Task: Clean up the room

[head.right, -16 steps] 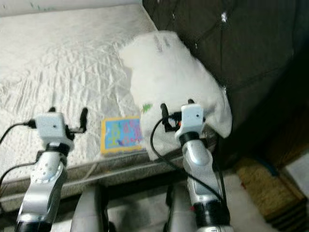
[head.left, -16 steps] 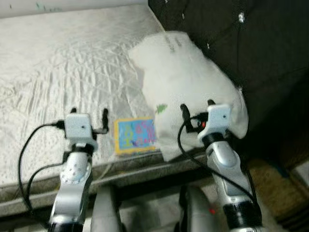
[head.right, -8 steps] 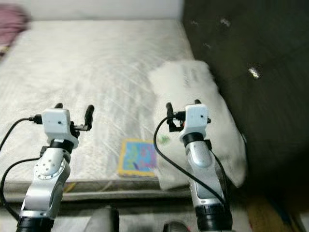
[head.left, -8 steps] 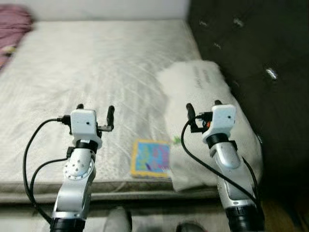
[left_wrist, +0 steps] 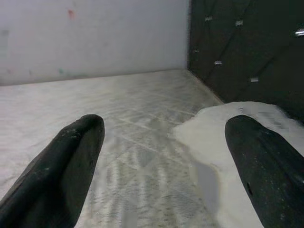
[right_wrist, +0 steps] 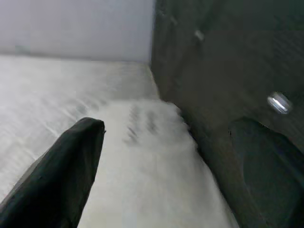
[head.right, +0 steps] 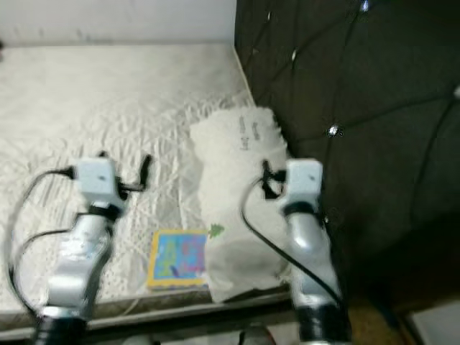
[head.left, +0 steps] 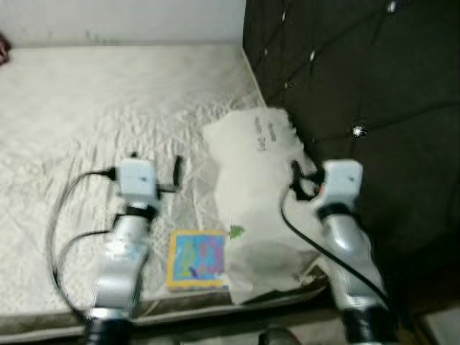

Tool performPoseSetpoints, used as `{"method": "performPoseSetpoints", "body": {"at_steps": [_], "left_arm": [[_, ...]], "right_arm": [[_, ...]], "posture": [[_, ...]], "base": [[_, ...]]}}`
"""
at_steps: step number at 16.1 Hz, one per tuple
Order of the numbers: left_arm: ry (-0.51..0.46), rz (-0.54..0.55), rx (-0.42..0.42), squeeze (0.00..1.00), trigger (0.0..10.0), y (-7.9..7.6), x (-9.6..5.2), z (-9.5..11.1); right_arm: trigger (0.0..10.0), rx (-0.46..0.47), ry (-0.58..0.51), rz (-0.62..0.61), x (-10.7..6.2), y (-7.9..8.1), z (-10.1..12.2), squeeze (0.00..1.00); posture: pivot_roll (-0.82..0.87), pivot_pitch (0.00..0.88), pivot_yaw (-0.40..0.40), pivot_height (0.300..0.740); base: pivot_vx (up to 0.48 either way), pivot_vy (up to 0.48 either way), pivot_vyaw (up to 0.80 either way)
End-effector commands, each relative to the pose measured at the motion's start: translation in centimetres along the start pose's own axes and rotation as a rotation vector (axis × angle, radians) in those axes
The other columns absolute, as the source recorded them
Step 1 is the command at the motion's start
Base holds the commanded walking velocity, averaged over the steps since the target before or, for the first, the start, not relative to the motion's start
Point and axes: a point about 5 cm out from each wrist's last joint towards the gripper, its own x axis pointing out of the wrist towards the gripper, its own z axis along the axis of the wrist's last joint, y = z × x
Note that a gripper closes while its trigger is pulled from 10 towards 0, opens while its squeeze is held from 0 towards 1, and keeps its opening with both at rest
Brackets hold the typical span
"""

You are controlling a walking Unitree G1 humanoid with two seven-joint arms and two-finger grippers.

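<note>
Book (head.left: 195, 259) left of pillow (head.left: 259, 194) on mattress (head.left: 86, 108).

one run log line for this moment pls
left gripper: open, empty, above mattress | right gripper: open, empty, above pillow | book: flat at mattress edge, beside pillow | headboard: right

Both eye views are blurred; the print on the pillow (head.left: 253, 188) is unreadable; the book's (head.left: 195, 259) cover picture cannot be made out. The right wrist view is smeared too.
</note>
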Motion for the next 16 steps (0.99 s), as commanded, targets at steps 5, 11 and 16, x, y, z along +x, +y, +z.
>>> {"method": "performPoseSetpoints", "body": {"at_steps": [5,11,16], "left_arm": [[0.008,0.010,-0.043,0.00,10.0,0.03,0.57,0.01],[-0.011,0.008,-0.064,0.00,10.0,-0.10,0.85,0.26],[-0.025,-0.011,-0.101,0.00,10.0,-0.21,0.78,0.33]], "right_arm": [[10.0,0.001,-0.021,0.045,0.66,1.04,0.48,0.00],[10.0,-0.003,-0.023,0.041,0.94,0.94,0.51,0.00],[10.0,-0.010,-0.018,0.050,1.05,1.02,0.34,0.00]], "posture": [[0.01,0.000,-0.016,0.740],[0.01,0.000,-0.020,0.740],[0.01,0.000,-0.026,0.740]], "base": [[0.000,0.480,0.00],[0.000,0.480,0.00],[0.000,0.480,0.00]]}}
